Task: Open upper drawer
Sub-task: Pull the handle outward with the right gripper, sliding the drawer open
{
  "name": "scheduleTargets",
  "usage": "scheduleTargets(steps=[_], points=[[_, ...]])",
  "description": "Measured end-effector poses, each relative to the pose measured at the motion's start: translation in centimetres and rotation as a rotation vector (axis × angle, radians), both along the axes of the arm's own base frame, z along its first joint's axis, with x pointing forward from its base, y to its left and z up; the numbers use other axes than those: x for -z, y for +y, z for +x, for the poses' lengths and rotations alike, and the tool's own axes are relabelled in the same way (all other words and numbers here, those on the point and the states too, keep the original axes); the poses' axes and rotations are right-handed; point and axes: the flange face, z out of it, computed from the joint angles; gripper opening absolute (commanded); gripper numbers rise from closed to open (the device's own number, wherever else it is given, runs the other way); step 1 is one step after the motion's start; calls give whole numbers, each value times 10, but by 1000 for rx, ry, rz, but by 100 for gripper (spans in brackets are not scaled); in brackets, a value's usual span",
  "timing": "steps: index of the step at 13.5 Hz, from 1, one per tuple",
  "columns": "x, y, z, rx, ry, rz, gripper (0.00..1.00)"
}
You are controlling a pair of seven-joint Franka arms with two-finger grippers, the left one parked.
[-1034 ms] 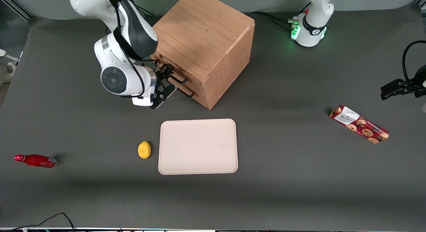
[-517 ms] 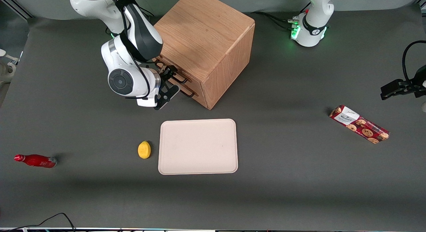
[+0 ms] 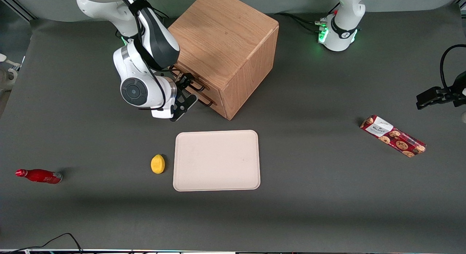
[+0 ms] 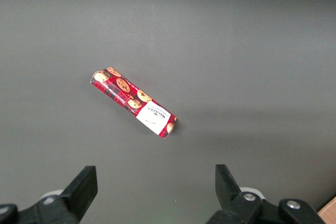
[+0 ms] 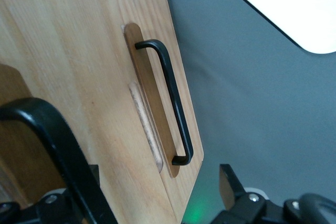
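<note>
Gripper [image 3: 186,83] sits at the wooden cabinet's [image 3: 222,39] front, fingers spread around the upper drawer's [image 5: 79,72] black handle [image 5: 50,140]; drawer appears fully in. Step: pre-grasp. Next it probably needs closing on the bar, then pulling straight out.

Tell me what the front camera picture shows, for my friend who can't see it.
The robot's gripper is at the upper drawer's handle on a wooden cabinet. Nearer the camera lie a pale tray and a lemon beside it.
</note>
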Motion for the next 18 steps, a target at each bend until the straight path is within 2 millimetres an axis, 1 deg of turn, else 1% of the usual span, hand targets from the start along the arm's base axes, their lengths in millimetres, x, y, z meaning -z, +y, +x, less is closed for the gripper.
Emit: scheduleTargets(steps=[3, 7, 10, 13, 15, 18], points=[[1, -7, 5, -9, -9, 14, 100], [0, -26, 17, -11, -19, 37, 100], [0, -37, 25, -16, -31, 51, 100], [3, -49, 41, -20, -47, 55, 100], [7, -55, 51, -29, -59, 57, 100], [5, -61, 61, -44, -77, 64, 100]])
